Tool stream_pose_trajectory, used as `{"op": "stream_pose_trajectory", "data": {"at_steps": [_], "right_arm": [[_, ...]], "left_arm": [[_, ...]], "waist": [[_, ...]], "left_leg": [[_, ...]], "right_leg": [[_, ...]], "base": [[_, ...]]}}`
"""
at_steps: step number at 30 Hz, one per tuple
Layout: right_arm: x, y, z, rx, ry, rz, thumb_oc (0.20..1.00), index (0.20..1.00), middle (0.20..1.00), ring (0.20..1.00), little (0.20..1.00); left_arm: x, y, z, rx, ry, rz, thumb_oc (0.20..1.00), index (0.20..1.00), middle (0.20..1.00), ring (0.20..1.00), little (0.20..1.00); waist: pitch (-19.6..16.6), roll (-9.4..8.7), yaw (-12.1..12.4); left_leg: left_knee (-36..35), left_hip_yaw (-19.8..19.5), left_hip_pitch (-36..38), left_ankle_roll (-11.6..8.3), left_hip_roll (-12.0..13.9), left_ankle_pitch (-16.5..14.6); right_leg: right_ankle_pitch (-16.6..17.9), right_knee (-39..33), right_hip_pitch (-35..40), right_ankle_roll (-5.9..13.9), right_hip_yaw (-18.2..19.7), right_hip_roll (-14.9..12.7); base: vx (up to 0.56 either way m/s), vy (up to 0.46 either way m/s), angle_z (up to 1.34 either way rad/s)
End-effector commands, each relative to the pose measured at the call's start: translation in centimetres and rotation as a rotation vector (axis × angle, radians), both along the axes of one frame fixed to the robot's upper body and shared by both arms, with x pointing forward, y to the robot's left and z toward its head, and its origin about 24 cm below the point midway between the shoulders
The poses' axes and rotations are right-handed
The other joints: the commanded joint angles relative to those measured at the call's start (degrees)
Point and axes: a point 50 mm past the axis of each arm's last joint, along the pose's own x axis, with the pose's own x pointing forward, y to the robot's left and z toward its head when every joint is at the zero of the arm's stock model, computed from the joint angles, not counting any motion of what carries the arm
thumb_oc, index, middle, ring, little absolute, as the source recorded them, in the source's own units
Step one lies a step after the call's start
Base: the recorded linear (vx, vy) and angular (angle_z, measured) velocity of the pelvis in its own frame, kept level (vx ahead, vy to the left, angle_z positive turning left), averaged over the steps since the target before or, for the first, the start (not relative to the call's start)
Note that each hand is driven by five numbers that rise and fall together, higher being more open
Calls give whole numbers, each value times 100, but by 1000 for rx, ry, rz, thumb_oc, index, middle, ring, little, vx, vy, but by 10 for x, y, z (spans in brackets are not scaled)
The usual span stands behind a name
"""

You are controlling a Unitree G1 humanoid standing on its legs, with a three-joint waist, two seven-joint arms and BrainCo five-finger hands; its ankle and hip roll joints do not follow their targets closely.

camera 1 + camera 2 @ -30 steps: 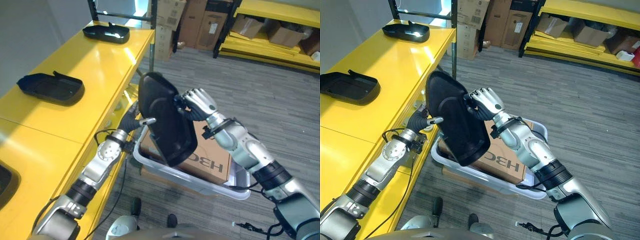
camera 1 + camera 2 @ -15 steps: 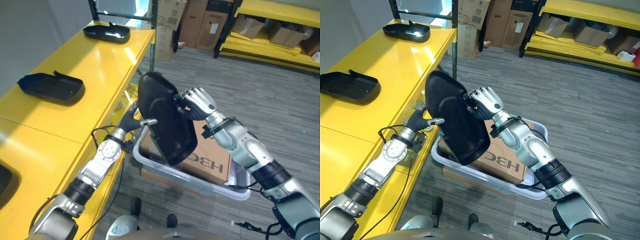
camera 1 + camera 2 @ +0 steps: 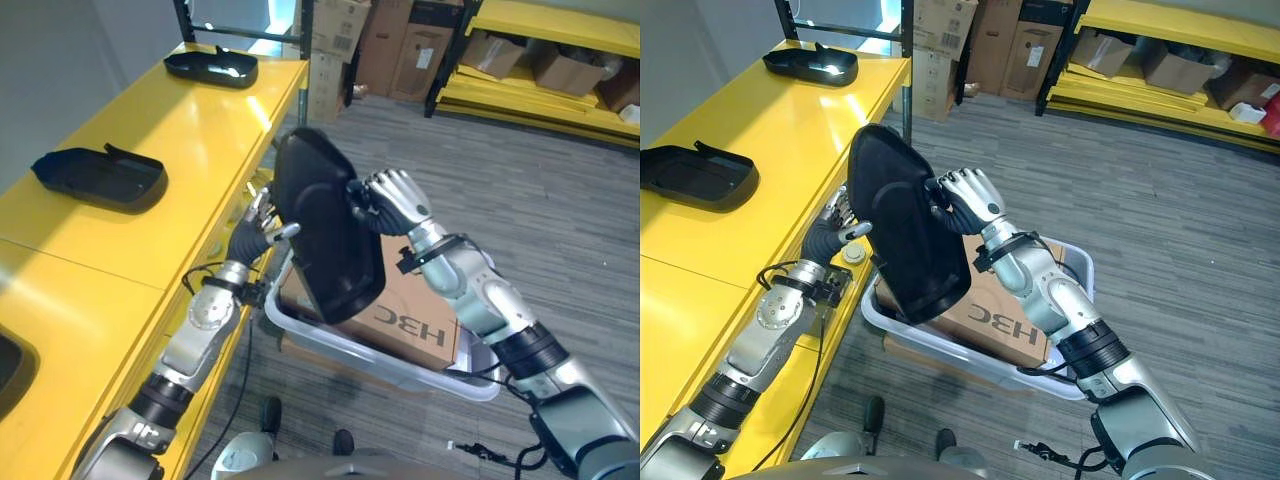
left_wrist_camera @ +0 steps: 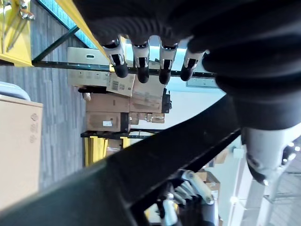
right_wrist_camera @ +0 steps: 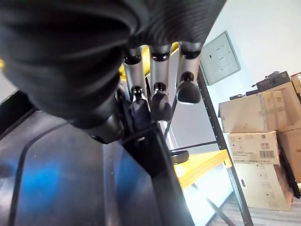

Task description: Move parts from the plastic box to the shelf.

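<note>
A large black moulded part (image 3: 325, 240) hangs tilted above the clear plastic box (image 3: 350, 352). My right hand (image 3: 392, 200) is shut on its upper right edge, its fingers (image 5: 155, 96) curled over the rim of the part (image 5: 70, 179). My left hand (image 3: 252, 225) is open beside the part's left edge, close to the front edge of the yellow shelf (image 3: 170, 130). Its fingers (image 4: 141, 61) are straight and spread, with the part (image 4: 155, 155) running across just past them.
Three black parts (image 3: 100, 175) (image 3: 212, 66) lie on the shelf top. A brown cardboard box (image 3: 415, 315) sits in the plastic box. Cardboard boxes (image 3: 385, 40) and another yellow rack (image 3: 540, 90) stand at the back across grey floor.
My left hand has risen beside the part with its fingers still spread. The right hand has held the part nearly still.
</note>
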Motion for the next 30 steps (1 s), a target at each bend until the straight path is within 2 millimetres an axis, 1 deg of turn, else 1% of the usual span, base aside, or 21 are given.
{"op": "stream_pose_trajectory", "data": {"at_steps": [1,8,13,16,19,21,22,23,24,25,26,27,30], "right_arm": [[4,-3,26,115,-133,-29,200,200,200,200,200],[8,1,25,130,-126,-30,200,200,200,200,200],[9,13,31,147,-135,11,200,200,200,200,200],[10,15,32,150,-135,21,200,200,200,200,200],[8,22,38,185,-146,56,200,200,200,200,200],[8,24,39,194,-145,65,200,200,200,200,200],[6,29,41,231,-130,101,200,200,200,200,200],[5,31,41,262,-110,131,200,200,200,200,200],[2,35,41,313,-76,175,200,200,200,200,200],[2,35,41,314,-75,175,200,200,200,200,200],[1,38,39,352,-36,210,200,200,200,200,200],[-1,41,34,477,81,292,200,200,200,200,200],[-4,41,32,543,135,341,200,200,200,200,200]], "left_arm": [[-1,-9,9,-25,-56,-74,1000,1000,1000,1000,1000],[-3,-17,17,-9,-89,-126,1000,1000,1000,1000,1000],[-10,-28,21,18,-109,-214,1000,1000,1000,1000,1000],[-11,-29,22,32,-116,-228,1000,1000,1000,1000,1000],[-14,-35,23,110,-142,-273,1000,1000,1000,1000,1000],[-15,-36,23,127,-149,-278,1000,1000,1000,1000,1000],[-15,-40,23,204,-175,-302,1000,1000,1000,1000,1000],[-16,-41,26,228,-193,-320,1000,1000,1000,1000,1000],[-17,-42,27,235,-200,-333,1000,1000,1000,1000,1000],[-17,-42,27,235,-200,-334,1000,1000,1000,1000,1000],[-17,-43,27,235,-200,-335,1000,1000,1000,1000,1000],[-17,-45,25,283,-206,-350,1000,1000,1000,1000,1000],[-18,-46,25,324,-222,-362,1000,1000,1000,1000,1000]], "waist": [[-681,-153,140],[-692,-136,162],[-698,-111,180],[-696,-107,181],[-700,-93,191],[-700,-86,188],[-697,-71,184],[-695,-66,181],[-698,-63,179],[-694,-66,180],[-691,-64,179],[-688,-63,180],[-688,-65,177]], "left_leg": [[74,-138,39,-125,301,-755],[86,-166,43,-118,295,-767],[90,-179,45,-118,295,-766],[93,-180,48,-114,291,-768],[93,-184,46,-106,286,-771],[108,-186,16,-105,281,-749],[99,-187,31,-101,278,-770],[112,-188,8,-98,274,-748],[103,-183,31,-96,278,-769],[101,-182,39,-96,277,-770],[100,-176,43,-96,278,-767],[99,-179,46,-90,278,-758],[100,-172,44,-92,276,-752]], "right_leg": [[-308,203,-294,282,-130,-400],[-331,226,-280,273,-134,-402],[-333,226,-265,267,-151,-399],[-328,224,-265,266,-146,-397],[-326,223,-270,268,-153,-398],[-304,232,-296,269,-151,-403],[-320,227,-283,267,-151,-404],[-296,231,-303,271,-149,-408],[-318,222,-284,271,-149,-411],[-319,221,-277,271,-149,-411],[-316,216,-271,273,-150,-413],[-315,220,-265,273,-162,-414],[-317,218,-259,273,-164,-418]], "base": [[0,0,0],[0,0,0],[0,0,0],[0,0,0],[0,0,0],[0,0,0],[0,0,0],[0,0,0],[0,0,0],[0,0,0],[0,0,0],[0,0,0],[-4,3,3]]}}
